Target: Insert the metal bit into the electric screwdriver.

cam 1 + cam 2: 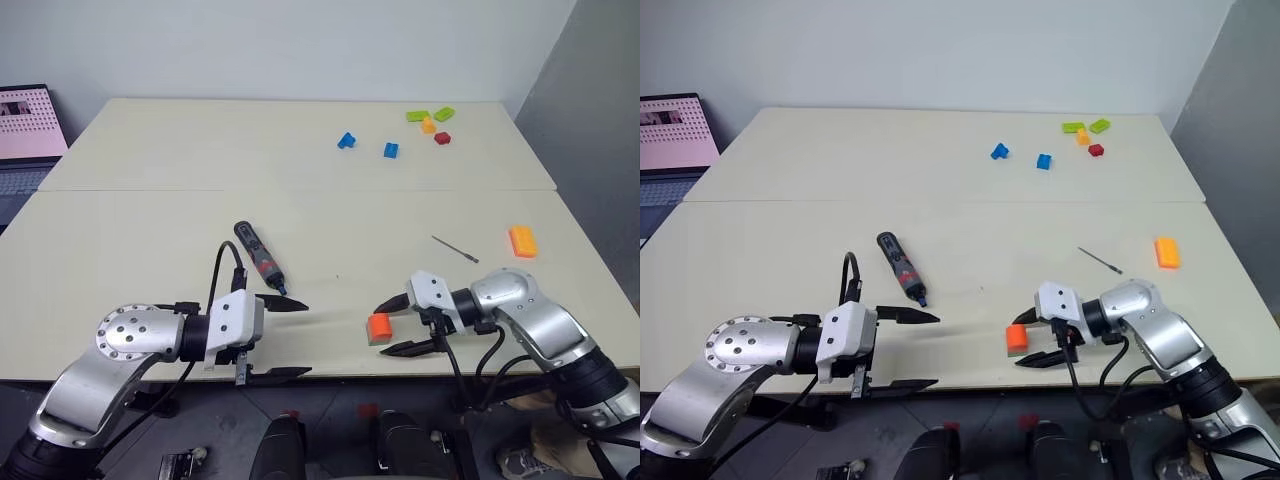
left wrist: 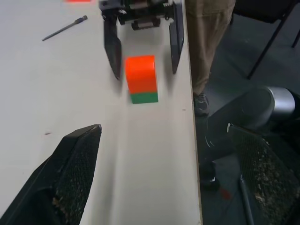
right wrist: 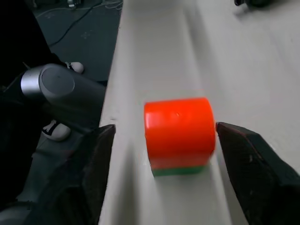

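The electric screwdriver (image 1: 258, 257), dark with a red band and a blue tip, lies on the table just beyond my left gripper (image 1: 290, 338). That gripper is open and empty at the table's front edge, pointing right. The metal bit (image 1: 455, 248), a thin grey rod, lies on the right, beyond my right gripper (image 1: 386, 330). The right gripper points left, and its open fingers straddle an orange block with a green base (image 1: 378, 328), with a gap on each side. The left wrist view shows the same block (image 2: 140, 77) between those fingers, with the bit (image 2: 63, 29) behind.
An orange brick (image 1: 521, 241) lies near the right edge. Blue bricks (image 1: 347, 140) and green, orange and red ones (image 1: 432, 122) lie at the far side. A laptop (image 1: 25, 125) stands at the far left. A person's legs (image 2: 206, 37) stand beside the table's front edge.
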Tool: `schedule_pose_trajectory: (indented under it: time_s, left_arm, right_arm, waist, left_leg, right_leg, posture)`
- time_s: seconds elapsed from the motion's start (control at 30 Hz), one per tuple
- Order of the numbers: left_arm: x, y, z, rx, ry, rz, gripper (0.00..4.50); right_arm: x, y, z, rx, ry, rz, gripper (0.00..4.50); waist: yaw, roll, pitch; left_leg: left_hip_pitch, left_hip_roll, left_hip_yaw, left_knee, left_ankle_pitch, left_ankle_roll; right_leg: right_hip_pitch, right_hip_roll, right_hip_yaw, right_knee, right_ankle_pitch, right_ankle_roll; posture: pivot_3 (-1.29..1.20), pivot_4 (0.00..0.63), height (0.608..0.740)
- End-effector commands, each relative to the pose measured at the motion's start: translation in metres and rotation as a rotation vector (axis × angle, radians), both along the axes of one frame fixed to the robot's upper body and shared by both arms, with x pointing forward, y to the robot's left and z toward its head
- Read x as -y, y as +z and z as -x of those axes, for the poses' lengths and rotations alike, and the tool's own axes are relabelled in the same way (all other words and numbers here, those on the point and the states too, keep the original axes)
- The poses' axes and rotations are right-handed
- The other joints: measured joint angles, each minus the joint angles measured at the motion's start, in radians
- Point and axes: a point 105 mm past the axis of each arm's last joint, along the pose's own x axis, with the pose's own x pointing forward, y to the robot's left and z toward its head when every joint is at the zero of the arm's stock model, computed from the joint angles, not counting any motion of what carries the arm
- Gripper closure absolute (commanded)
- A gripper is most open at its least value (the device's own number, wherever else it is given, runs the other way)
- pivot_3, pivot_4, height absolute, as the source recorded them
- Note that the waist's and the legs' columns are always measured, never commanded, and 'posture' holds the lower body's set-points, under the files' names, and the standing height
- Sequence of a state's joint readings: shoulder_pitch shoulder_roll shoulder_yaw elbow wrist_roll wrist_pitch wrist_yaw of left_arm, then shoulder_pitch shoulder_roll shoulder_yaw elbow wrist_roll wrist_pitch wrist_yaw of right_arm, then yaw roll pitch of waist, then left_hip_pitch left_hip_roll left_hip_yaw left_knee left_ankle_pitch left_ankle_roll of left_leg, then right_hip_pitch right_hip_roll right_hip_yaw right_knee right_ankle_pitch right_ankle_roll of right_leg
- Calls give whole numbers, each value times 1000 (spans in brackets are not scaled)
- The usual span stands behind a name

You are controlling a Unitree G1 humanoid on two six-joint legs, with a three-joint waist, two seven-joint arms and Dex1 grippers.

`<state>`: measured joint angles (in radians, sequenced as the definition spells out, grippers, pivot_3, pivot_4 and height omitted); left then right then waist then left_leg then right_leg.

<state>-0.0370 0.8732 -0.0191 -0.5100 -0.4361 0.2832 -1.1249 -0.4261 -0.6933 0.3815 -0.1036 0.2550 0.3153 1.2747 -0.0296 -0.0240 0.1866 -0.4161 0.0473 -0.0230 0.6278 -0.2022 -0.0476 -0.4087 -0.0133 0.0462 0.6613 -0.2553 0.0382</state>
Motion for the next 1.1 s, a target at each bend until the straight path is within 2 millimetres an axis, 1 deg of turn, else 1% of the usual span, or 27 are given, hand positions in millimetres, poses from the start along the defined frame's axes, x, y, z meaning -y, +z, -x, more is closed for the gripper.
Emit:
schedule_pose_trajectory:
  time_s: [0.03, 0.13, 0.17, 0.27, 0.33, 0.43, 0.53, 0.57, 0.63, 0.7, 0.73, 0.77, 1.0, 1.1]
  left_arm:
    - [8, 10, 3, 29, -23, 46, 0]
    - [10, 12, 2, 24, -20, 79, 0]
    - [11, 13, 2, 23, -23, 94, 0]
    - [16, 18, 4, 18, -39, 151, 0]
    - [22, 22, 6, 20, -57, 201, 0]
    - [30, 23, 4, 32, -74, 235, 0]
    - [36, 22, -1, 49, -90, 250, 0]
    - [39, 23, -4, 58, -94, 259, 0]
    - [43, 24, -8, 71, -100, 267, 0]
    - [46, 24, -13, 89, -111, 269, 0]
    - [47, 24, -15, 94, -116, 267, 0]
    - [48, 24, -16, 102, -120, 266, 0]
    - [47, 23, -20, 117, -107, 264, 0]
    - [45, 22, -20, 124, -90, 261, 0]
  right_arm:
    - [-2, 9, 2, 45, 6, -29, 2104]
    - [-2, 11, 0, 68, -27, -52, 2867]
    - [-1, 13, -1, 78, -45, -63, 3033]
    - [6, 23, -6, 110, -143, -122, 3039]
    - [22, 31, -15, 160, -266, -149, 3039]
    - [64, 43, -38, 232, -559, -199, 3039]
    - [115, 47, -56, 292, -865, -242, 3039]
    - [137, 45, -61, 309, -996, -255, 3039]
    - [165, 40, -66, 335, -1149, -250, 3039]
    - [200, 33, -71, 374, -1347, -215, 3039]
    - [212, 30, -71, 368, -1417, -211, 3039]
    - [219, 27, -70, 361, -1458, -198, 3039]
    - [233, 15, -70, 307, -1561, -162, 3039]
    - [232, 14, -73, 291, -1572, -168, 3039]
  waist:
    - [0, 0, 0]
    - [0, 0, 0]
    - [0, 0, 0]
    - [2, 0, 0]
    - [1, 0, 0]
    - [5, 0, 0]
    - [4, 0, 0]
    - [4, 0, 0]
    - [4, -1, 0]
    - [2, 0, 0]
    - [1, 0, 0]
    - [1, 0, 0]
    - [-8, 0, -1]
    - [-5, 0, -1]
  left_leg:
    - [0, 0, 0, 0, 0, 0]
    - [0, 0, 0, 0, 0, 0]
    - [0, 0, 0, 0, 0, 0]
    - [0, 0, 0, 0, 0, 0]
    - [0, 0, 0, 0, 0, 0]
    - [0, -1, 0, 1, 0, 0]
    - [0, -1, 0, 2, 0, 0]
    - [0, -1, 0, 2, 0, 0]
    - [1, -1, -1, 2, 0, 0]
    - [1, -2, 0, 2, 0, 0]
    - [1, -2, 0, 2, 0, 0]
    - [1, -2, 0, 2, 0, 0]
    - [1, -1, 0, 0, 0, 0]
    - [1, -1, 0, 2, 0, 0]
  right_leg:
    - [0, 0, 0, 0, 0, 0]
    - [0, 0, 0, 0, 0, 0]
    - [0, 0, 0, 1, 0, 0]
    - [0, 0, 0, 1, 0, 0]
    - [0, 0, 0, 0, 0, 0]
    - [1, 0, 0, 0, 0, 0]
    - [2, 0, 1, 0, 1, 1]
    - [2, 0, 1, 0, 1, 1]
    - [2, 0, 0, 1, 1, 1]
    - [3, 0, 1, 1, 1, 1]
    - [3, 0, 1, 1, 1, 1]
    - [2, 0, 2, 1, 1, 1]
    - [2, 2, 3, 1, 2, 3]
    - [2, 2, 3, 1, 1, 2]
  posture:
    - [0, 150, 740]
    - [0, 150, 740]
    - [0, 150, 740]
    - [0, 150, 740]
    - [0, 150, 740]
    - [0, 150, 740]
    - [0, 150, 740]
    - [0, 150, 740]
    - [0, 150, 740]
    - [0, 150, 740]
    - [0, 150, 740]
    - [0, 150, 740]
    - [0, 150, 740]
    - [0, 150, 740]
